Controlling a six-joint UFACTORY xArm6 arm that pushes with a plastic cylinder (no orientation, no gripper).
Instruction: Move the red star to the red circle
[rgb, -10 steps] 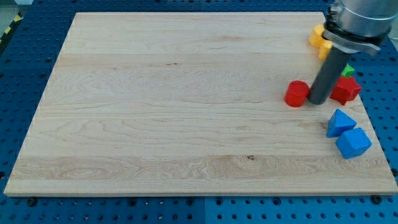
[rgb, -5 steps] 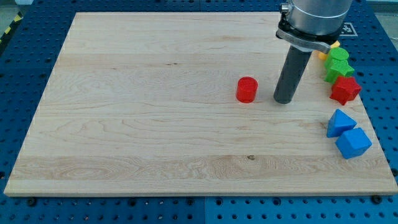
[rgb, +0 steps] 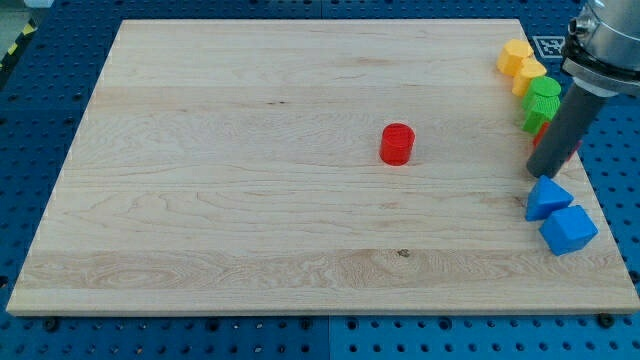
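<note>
Right now my tip (rgb: 541, 172) sits in front of the mostly hidden red star (rgb: 572, 149), no gripper fitted, with the red circle (rgb: 397, 144) well away toward the view's left.

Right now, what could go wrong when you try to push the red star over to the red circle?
1. My tip stands in front of the red star, which is mostly hidden behind the rod, so I could misjudge where to push.
2. The green blocks and the blue blocks crowd the star, so a push might drag one along.
3. The red circle could get knocked away if the star arrives too fast.
</note>
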